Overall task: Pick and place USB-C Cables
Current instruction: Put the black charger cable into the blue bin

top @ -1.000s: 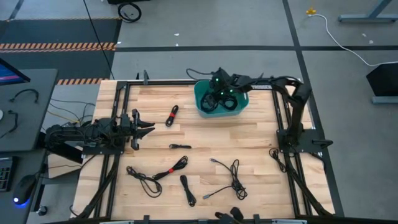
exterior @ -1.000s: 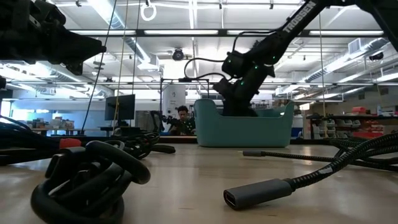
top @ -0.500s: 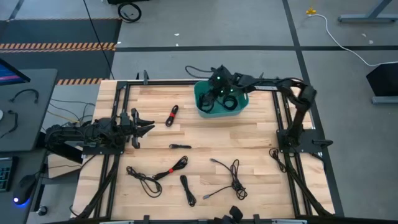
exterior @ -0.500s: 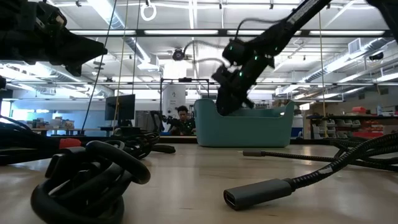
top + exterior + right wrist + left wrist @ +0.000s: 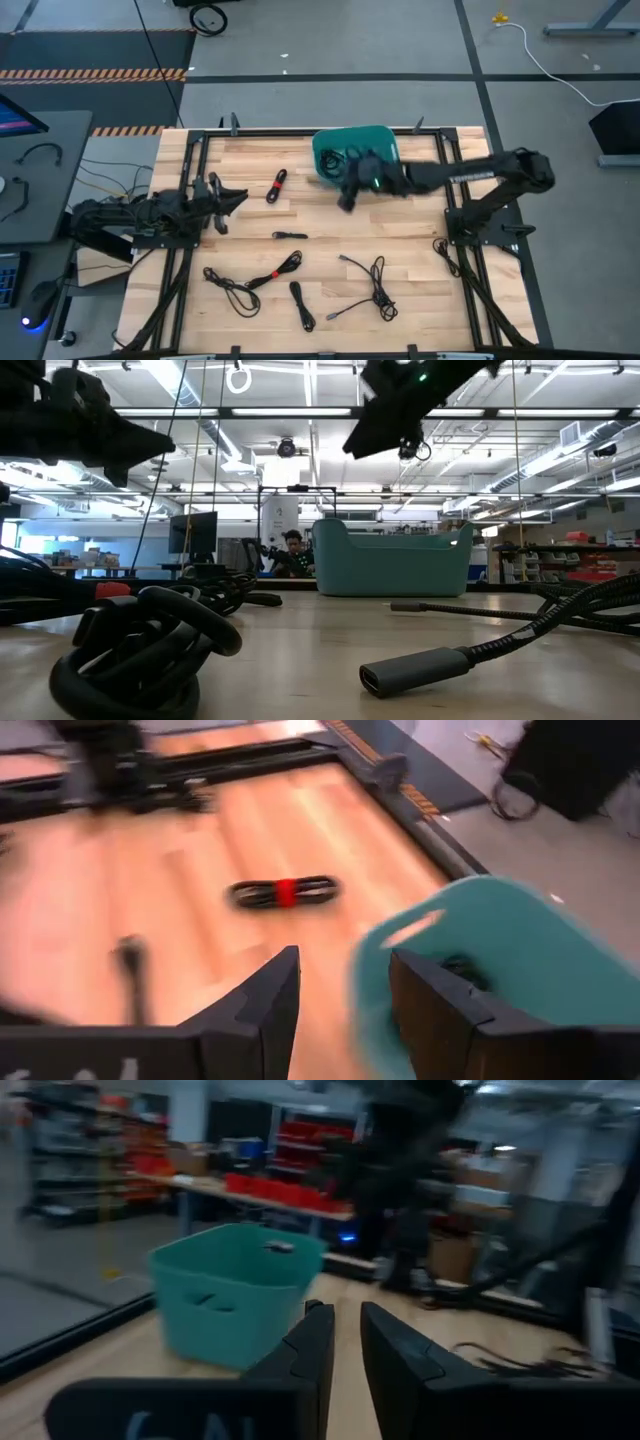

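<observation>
**Right hand empty above the desk by the bin; five cables loose on the desk, at least one in the bin**

- Right hand (image 5: 347,196): out over the light wooden slatted desk (image 5: 420,250), just off the teal plastic bin's (image 5: 355,146) near-left corner. Low view has it high, well above the bin rim. Right wrist view: the two dark fingers (image 5: 262,1005) stand apart with a wide gap, nothing between them.
- Left hand (image 5: 232,201): at the left side of the desk, held off the surface. Left wrist view: fingers (image 5: 318,1342) close together with a narrow gap, nothing held, the bin in front of it.
- Bin: far centre of the desk. Black coiled cable (image 5: 463,967) lies inside it; count in there can't be told.
- USB-C cables on the desk:
  - short black bundle with a red tie (image 5: 277,186), left of the bin, between it and the left hand
  - small straight black cable (image 5: 290,235), mid desk
  - long loose black cable with a red tie (image 5: 262,279), near left
  - short black folded cable (image 5: 302,304), near centre
  - one loose black looped cable (image 5: 377,282) near centre-right, both ends showing.
- Low view: thick black coil (image 5: 140,650) right at the lens, grey USB-C plug (image 5: 412,669) beside it.
- Person (image 5: 291,553) in the room behind the desk.
</observation>
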### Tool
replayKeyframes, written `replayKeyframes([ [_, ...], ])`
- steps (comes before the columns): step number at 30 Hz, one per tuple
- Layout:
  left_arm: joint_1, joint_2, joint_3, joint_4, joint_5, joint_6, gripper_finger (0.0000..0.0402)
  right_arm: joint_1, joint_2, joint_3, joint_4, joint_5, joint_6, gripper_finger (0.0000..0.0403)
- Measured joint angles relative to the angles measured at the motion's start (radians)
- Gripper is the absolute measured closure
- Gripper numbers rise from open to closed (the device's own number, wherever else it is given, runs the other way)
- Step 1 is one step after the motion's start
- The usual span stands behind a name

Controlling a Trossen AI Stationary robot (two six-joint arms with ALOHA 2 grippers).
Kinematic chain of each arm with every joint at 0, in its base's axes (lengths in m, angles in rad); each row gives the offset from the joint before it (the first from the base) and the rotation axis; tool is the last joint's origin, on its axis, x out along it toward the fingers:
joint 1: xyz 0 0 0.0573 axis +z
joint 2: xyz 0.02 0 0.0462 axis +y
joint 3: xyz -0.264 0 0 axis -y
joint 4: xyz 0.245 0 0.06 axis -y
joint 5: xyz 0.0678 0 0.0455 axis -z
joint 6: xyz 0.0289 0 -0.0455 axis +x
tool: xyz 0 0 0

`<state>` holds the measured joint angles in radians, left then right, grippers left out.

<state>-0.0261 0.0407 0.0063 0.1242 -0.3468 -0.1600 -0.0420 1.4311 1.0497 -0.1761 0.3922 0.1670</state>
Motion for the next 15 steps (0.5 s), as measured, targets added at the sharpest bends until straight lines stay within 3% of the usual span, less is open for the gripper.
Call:
replayKeyframes([
  [4, 0.001, 0.097, 0.006, -0.005, -0.055, -0.034, 0.0363, 0.168, -0.026, -0.103, 0.040, 0.139, 0.103, 0.0243],
  [9, 0.000, 0.312, 0.097, -0.013, -0.063, -0.098, 0.0383, 0.345, -0.031, -0.193, 0.043, 0.337, 0.266, 0.0243],
  [15, 0.019, 0.632, 0.281, -0.164, -0.137, -0.192, 0.0381, 0.468, -0.031, -0.249, 0.043, 0.425, 0.400, 0.0243],
])
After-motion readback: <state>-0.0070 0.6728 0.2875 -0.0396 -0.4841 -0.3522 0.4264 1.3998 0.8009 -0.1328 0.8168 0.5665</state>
